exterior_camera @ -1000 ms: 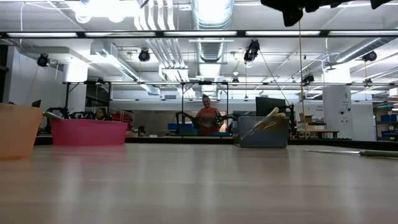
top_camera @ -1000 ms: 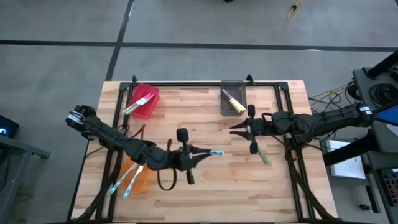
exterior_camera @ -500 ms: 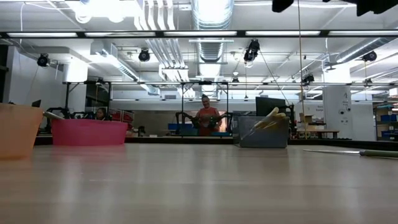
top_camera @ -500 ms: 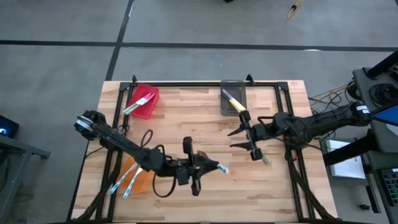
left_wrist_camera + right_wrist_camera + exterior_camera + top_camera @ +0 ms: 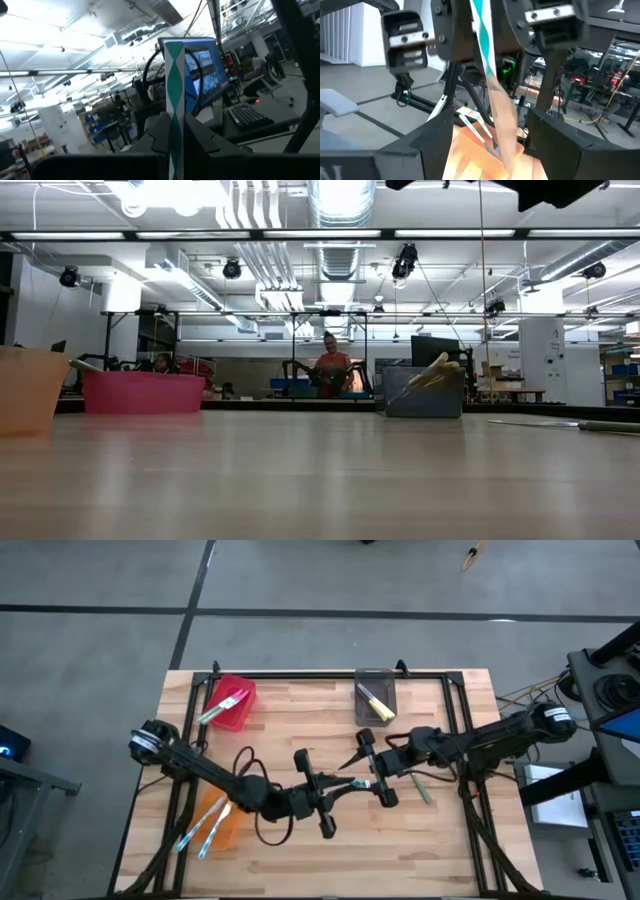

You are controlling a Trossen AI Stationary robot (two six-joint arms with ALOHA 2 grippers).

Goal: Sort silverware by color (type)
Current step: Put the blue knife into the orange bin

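The left gripper [image 5: 335, 790] is clenched on a light-blue knife [image 5: 358, 783], holding it above mid-table with its free end toward the right gripper [image 5: 372, 780], whose fingers stand spread on either side of that end. For a clean handover, the right should probably close squarely before the left lets go. Beyond lie a green knife [image 5: 421, 787], the grey bin [image 5: 374, 677], red bin [image 5: 233, 702] and orange bin [image 5: 226, 829].

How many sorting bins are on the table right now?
3: the red bin at the far left, the grey bin at the far edge right of centre, the orange bin at the near left, partly hidden under the left arm.
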